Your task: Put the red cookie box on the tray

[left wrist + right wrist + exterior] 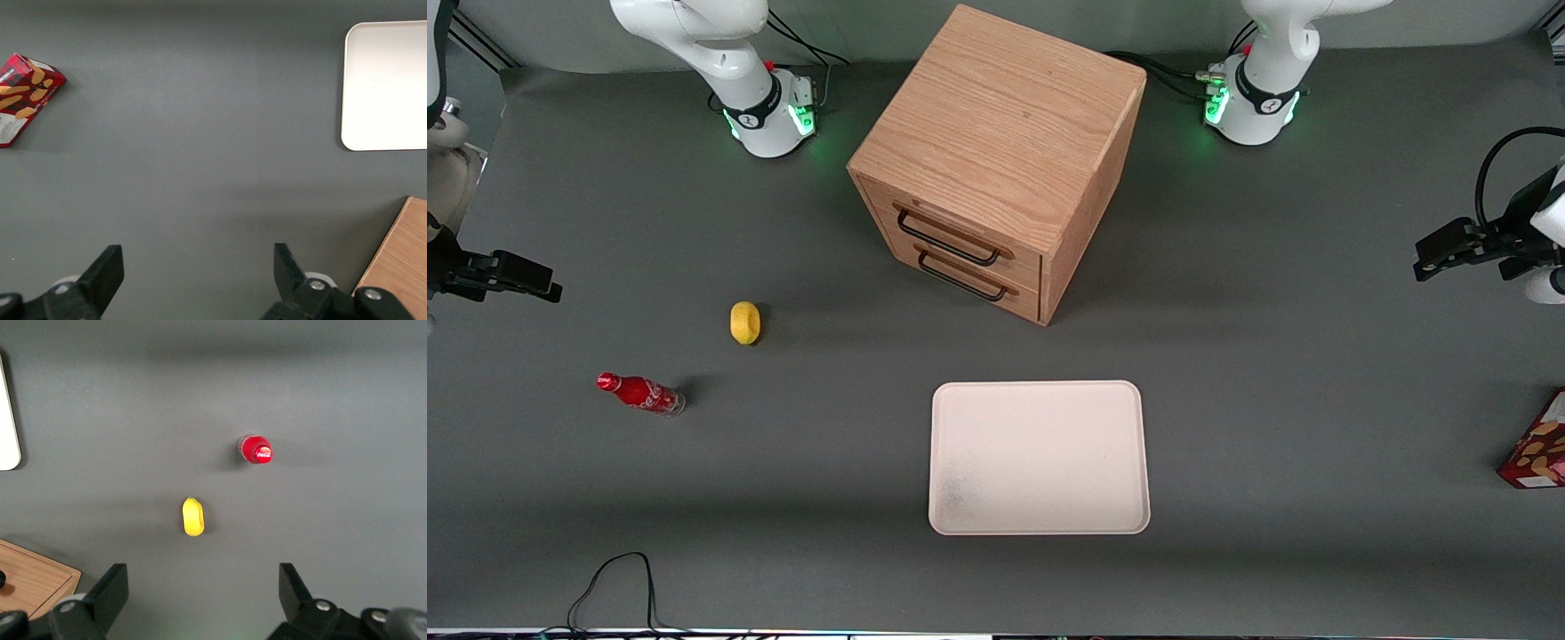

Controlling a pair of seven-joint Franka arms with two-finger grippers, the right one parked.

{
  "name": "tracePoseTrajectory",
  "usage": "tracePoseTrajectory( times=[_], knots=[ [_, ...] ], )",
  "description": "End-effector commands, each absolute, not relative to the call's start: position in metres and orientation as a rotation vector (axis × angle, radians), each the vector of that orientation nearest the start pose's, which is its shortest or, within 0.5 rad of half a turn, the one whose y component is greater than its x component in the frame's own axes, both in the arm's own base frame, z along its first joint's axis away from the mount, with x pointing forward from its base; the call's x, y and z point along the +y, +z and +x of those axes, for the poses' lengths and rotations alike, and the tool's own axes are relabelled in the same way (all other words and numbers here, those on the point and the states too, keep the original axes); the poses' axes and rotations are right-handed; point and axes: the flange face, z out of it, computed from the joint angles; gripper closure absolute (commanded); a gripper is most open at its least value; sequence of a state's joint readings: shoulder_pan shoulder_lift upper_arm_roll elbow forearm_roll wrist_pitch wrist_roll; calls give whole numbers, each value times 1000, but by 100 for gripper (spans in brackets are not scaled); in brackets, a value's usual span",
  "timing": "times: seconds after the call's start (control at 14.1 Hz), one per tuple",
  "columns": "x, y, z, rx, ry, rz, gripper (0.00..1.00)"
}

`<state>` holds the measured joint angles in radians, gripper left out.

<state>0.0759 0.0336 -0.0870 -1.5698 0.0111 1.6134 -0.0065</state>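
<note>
1. The left gripper (pixel 1440 258) hung in the air out at the working arm's end of the table, with nothing in it. In the left wrist view its two black fingers (pixel 105 270) stood wide apart with only bare grey mat between them. My guess is that it was just in a ready pose, open so it could drop over something.

2. The red cookie box (pixel 1538 444) lay flat on the mat at the very edge of the front view, toward the working arm's end and partly cut off by the frame. The wrist view showed it better (pixel 25 97): dark red, tan cookie pictures, a pale patch at one end, lying at a slant.

3. Box versus gripper: well apart, not touching. The box sat nearer the front camera than the gripper and lower, down on the table. So the arm would probably have had to come down toward it and likely turn to line up with the narrow sides, since the box lay at an angle.

4. The tray (pixel 1039 458) sat flat near the middle of the table, empty, just in front of the wooden two-drawer cabinet (pixel 996 160). It looked like an easy drop spot, roomy, with a low rim.

5. Toward the parked arm's end, a lemon (pixel 744 322) and a small red cola bottle (pixel 640 393) lay on the mat, nowhere near the likely path from box to tray.

6. So the pick hadn't started and the box was still untouched.
</note>
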Motion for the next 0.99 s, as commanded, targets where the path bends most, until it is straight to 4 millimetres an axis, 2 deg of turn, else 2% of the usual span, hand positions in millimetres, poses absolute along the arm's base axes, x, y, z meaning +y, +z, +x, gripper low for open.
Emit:
tracePoseTrajectory(
  times=[0.0,0.28,0.42,0.57,0.64,0.78,0.85,0.92],
  knots=[
    [-7,611,560,-7,-3,-3139,0],
    [-3,608,562,7,9,-3140,0],
    [14,603,565,48,22,-3141,0],
    [49,593,575,8,5,-3143,0],
    [73,590,582,-28,-19,-3141,0],
    [127,589,598,13,-54,-3140,0],
    [158,582,609,31,-48,-3146,0],
    [190,580,618,-5,-63,-3149,0]
  ],
)
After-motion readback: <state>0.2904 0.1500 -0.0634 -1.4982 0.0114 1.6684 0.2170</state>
